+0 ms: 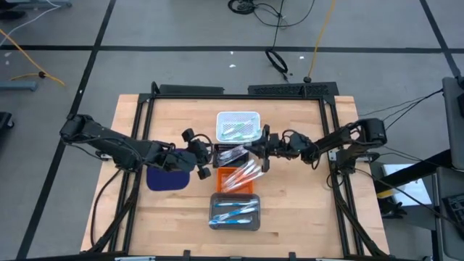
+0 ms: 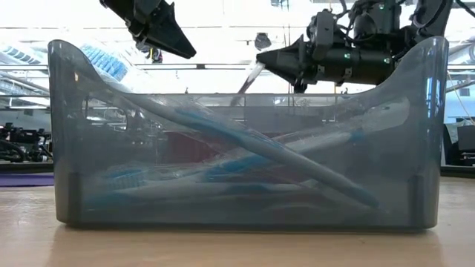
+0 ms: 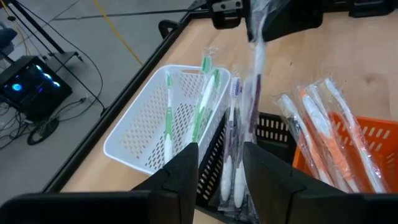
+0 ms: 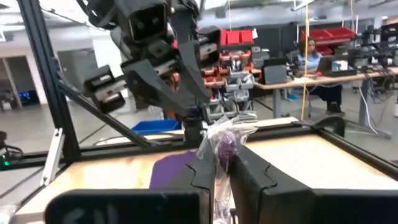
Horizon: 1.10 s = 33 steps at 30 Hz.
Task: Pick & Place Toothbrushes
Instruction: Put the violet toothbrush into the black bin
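Four trays stand in a row down the table's middle: a white one (image 1: 238, 125) with green toothbrushes, a black one (image 1: 230, 154) with purple ones, an orange one (image 1: 238, 177) with orange ones, and a grey one (image 1: 234, 212) with blue ones. My right gripper (image 1: 255, 151) is above the black tray, shut on a wrapped purple toothbrush (image 4: 225, 144). My left gripper (image 1: 209, 158) faces it from the left, open and empty (image 3: 221, 168), above the black tray's left end. My right gripper pinches the wrapped toothbrush between its two fingers (image 4: 245, 171), just behind the purple head (image 4: 225, 144). The fingers come from the table's right, roughly level. The handle end sticks out past the fingertips and slants down (image 3: 255, 68), clear of the black tray.
A dark blue mat (image 1: 168, 177) lies left of the orange tray, under my left arm. The grey tray (image 2: 245, 163) fills the low view. A dark frame (image 1: 239, 90) runs around the tabletop. Bare wood shows at the table's left, right and near parts.
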Tool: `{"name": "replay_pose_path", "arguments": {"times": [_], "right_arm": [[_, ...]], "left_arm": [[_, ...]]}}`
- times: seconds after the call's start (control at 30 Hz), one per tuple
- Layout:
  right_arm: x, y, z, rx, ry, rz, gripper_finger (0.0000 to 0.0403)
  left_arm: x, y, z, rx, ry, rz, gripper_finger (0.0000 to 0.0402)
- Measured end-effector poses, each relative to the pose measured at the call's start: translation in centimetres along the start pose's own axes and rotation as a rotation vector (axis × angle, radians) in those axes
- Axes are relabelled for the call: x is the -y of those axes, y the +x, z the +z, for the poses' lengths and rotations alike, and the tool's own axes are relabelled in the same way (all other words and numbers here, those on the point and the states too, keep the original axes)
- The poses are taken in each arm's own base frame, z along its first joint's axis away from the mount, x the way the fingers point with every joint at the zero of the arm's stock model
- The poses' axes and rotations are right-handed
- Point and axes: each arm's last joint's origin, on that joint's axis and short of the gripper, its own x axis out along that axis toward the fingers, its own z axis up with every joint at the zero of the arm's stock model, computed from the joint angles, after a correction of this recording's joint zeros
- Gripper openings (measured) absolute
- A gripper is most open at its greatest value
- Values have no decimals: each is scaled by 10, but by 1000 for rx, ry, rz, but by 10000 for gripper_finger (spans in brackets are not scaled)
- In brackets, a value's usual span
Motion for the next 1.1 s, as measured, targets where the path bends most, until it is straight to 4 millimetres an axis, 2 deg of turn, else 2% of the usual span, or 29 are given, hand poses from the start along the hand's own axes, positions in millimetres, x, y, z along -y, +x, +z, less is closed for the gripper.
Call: {"name": "replay_pose_path", "arguments": {"times": [0.47, 0.6, 1.1], "right_arm": [[2, 6, -24, -33, 27, -47, 19], [2, 7, -25, -31, 29, -43, 20], [3, 7, -28, -57, -25, -50, 185]], "left_arm": [[0, 0, 0, 2, 8, 0, 129], [0, 0, 0, 2, 15, 0, 129], [-1, 1, 0, -6, 163, 4, 129]]}}
